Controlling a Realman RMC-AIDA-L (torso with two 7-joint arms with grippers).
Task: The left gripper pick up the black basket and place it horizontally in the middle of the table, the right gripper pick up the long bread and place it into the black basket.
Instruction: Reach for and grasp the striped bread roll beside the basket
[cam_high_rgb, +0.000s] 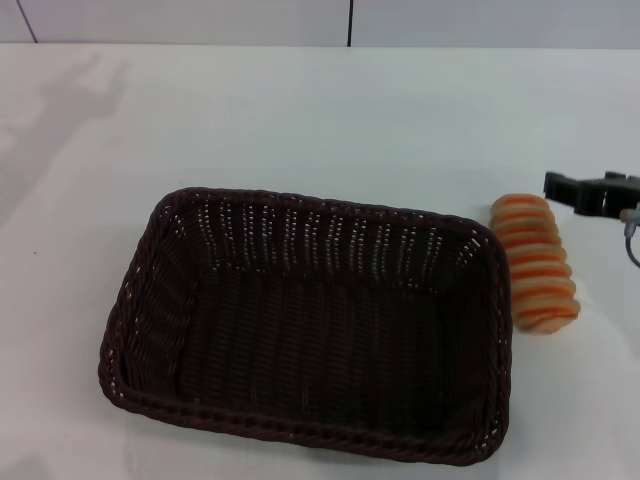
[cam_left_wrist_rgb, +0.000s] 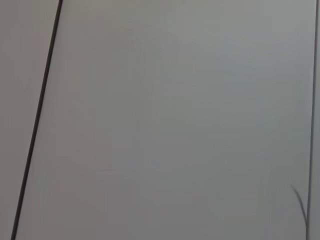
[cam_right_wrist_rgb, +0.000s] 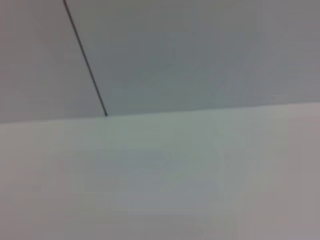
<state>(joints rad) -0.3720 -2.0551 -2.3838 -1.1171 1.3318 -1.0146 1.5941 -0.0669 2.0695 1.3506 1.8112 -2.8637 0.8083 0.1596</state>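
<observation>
The right tool, grip state unclear, hovers just beyond the bread; closing off-centre could roll it against the basket beside it

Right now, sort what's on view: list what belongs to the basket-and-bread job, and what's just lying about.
Belongs to the job:
- black basket, mid-table, empty
- long bread, on the table right of the basket
- right tool, at the right edge beside the bread's far end

Just lying about:
- nothing else visible; left tool out of view
</observation>
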